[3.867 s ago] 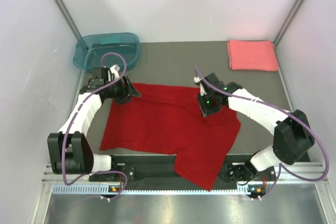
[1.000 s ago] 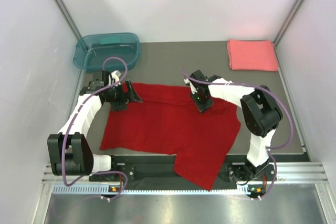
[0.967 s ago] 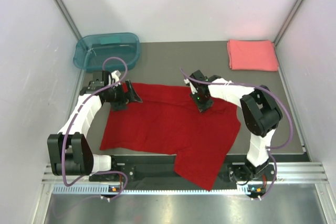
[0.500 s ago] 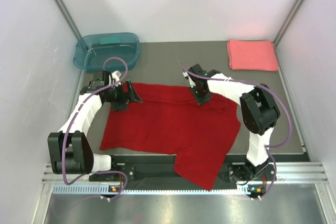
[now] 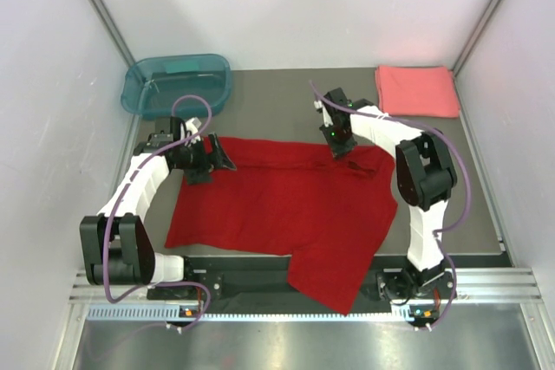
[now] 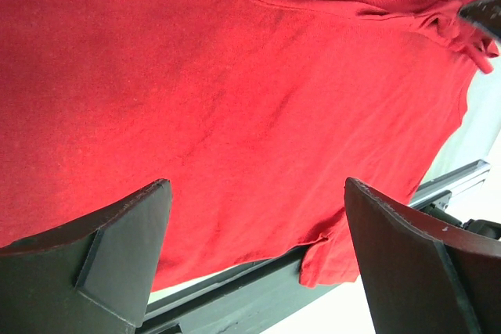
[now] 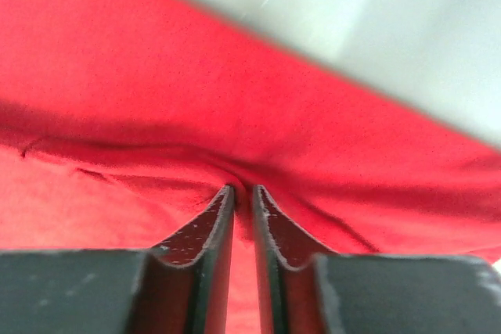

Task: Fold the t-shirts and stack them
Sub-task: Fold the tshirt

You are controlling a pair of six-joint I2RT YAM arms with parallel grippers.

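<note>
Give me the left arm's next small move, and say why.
Probably lower the left pincer and shut it on the far edge of the red shirt. It stands wide open over the cloth, while the right pincer is shut on a fold of that edge; folding likely needs both grips.

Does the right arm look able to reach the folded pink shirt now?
Probably yes: the right gripper is near the folded pink shirt, with only table between them. But it is shut on the red shirt, so it must let go first.
</note>
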